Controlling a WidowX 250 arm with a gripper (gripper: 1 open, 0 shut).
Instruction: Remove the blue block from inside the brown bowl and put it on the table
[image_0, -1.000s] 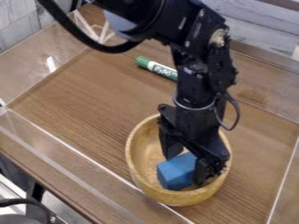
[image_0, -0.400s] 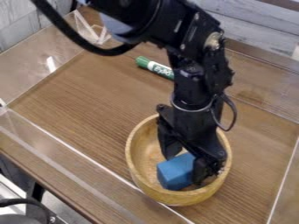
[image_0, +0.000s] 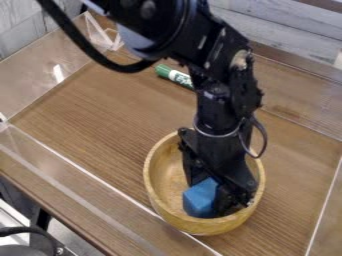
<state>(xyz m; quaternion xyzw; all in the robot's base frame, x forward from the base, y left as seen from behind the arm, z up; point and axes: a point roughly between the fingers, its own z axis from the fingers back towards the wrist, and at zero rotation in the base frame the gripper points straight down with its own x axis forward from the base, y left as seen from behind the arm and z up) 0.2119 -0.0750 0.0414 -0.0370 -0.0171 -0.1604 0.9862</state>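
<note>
The blue block (image_0: 201, 197) sits inside the brown bowl (image_0: 163, 180), toward the side nearest the camera, resting on the bowl's floor. It looks like a small solid piece with softened edges, so it is probably light and stiff, and its flat opposite faces are the natural place to pinch it. Its smooth surface could slip if the hold lands near an edge or a corner, so a grip across the middle of two parallel sides seems the safer choice. The bowl is wide and thick-rimmed, leaving room for the fingers to go down on both sides of the block, though the bowl itself may shift if bumped.

The end effector (image_0: 214, 192) points straight down into the bowl, its dark fingers reaching to the block. They appear clenched against the block's sides, grasping it while it still rests low in the bowl, not yet lifted. The table (image_0: 107, 110) around the bowl offers bare wood for setting it down.
</note>
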